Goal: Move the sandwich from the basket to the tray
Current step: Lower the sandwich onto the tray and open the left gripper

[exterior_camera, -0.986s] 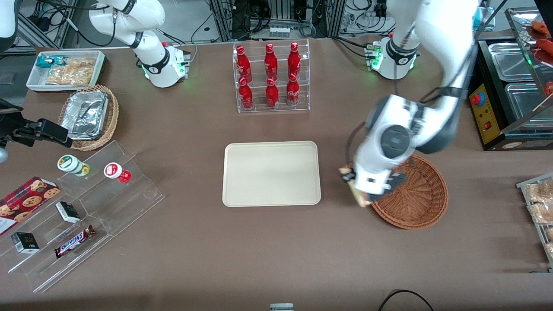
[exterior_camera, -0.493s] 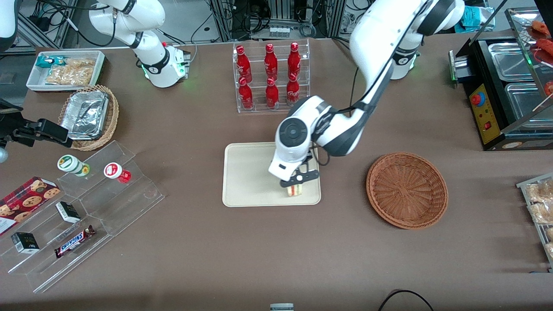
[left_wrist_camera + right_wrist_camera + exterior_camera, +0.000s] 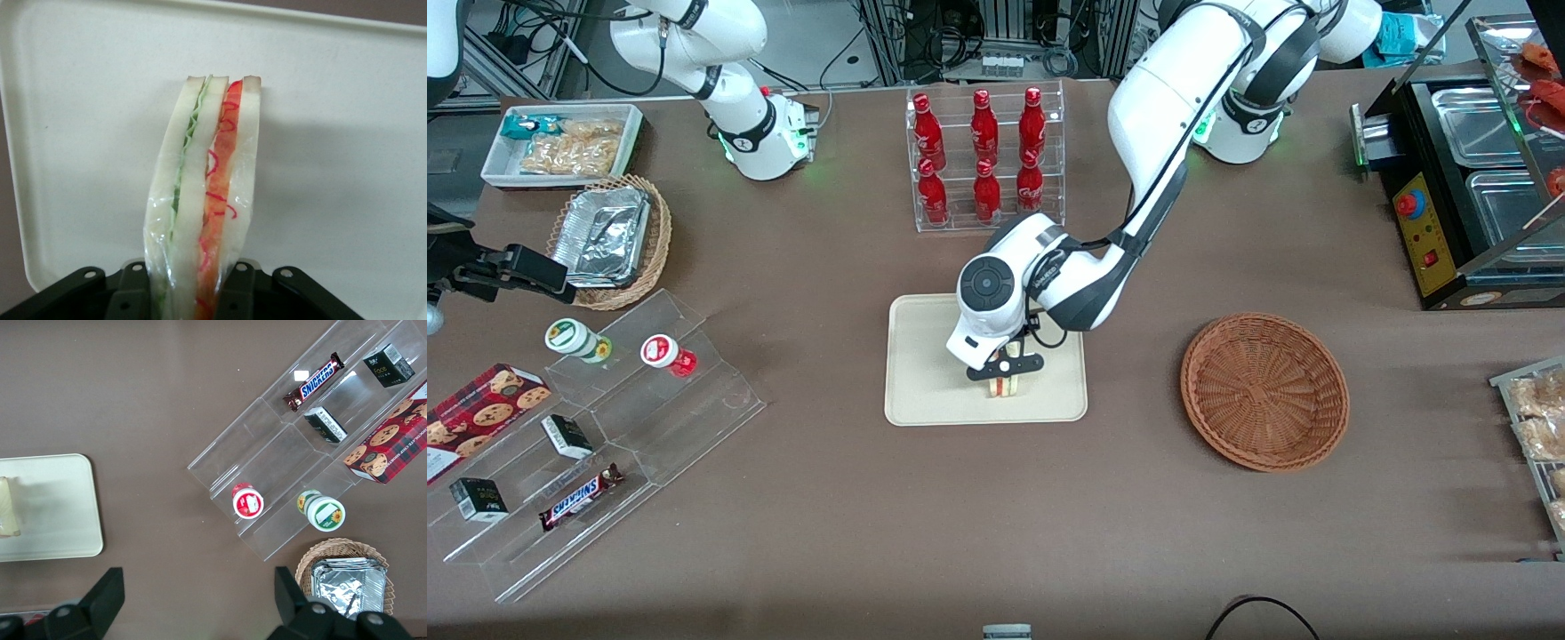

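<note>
My left gripper (image 3: pixel 1003 373) is over the cream-beige tray (image 3: pixel 925 373), near its middle, and is shut on the sandwich (image 3: pixel 1004 388). In the left wrist view the wrapped sandwich (image 3: pixel 203 193) stands on edge between the black fingers (image 3: pixel 237 293), with green and red filling showing, over the tray (image 3: pixel 333 167). The sandwich edge also shows in the right wrist view (image 3: pixel 8 509) on or just above the tray (image 3: pixel 60 513). The reddish-brown wicker basket (image 3: pixel 1264 390) sits empty toward the working arm's end of the table.
A clear rack of red bottles (image 3: pixel 983 160) stands farther from the front camera than the tray. A tan wicker basket with foil containers (image 3: pixel 609 238), a white snack bin (image 3: pixel 560 142) and a clear stepped stand with snacks (image 3: pixel 596 427) lie toward the parked arm's end.
My gripper has carried the sandwich from the basket's rim over to the tray, then moved a little farther along the tray toward the parked arm's end. The basket now holds nothing.
</note>
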`<state>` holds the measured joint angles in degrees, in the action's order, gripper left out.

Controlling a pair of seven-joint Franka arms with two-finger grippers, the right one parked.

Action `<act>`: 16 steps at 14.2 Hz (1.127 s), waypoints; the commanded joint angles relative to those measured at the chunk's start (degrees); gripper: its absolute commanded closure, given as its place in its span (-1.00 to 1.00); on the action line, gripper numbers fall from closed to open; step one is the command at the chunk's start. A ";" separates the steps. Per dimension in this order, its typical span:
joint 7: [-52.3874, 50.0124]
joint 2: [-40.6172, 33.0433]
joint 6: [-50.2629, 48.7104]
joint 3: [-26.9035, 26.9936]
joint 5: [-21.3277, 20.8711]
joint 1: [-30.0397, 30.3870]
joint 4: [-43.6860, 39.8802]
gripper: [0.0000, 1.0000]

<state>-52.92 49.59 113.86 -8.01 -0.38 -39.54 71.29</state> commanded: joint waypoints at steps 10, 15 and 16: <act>0.53 -0.80 -1.53 0.71 -1.21 -0.53 -2.74 -1.00; 3.16 -16.76 -12.33 0.89 -0.94 4.28 3.66 -0.98; 5.78 -19.94 -14.43 0.89 -0.86 5.87 5.69 -0.98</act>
<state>-50.98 39.27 102.19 -7.03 -0.86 -37.24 68.95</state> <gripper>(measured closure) 0.009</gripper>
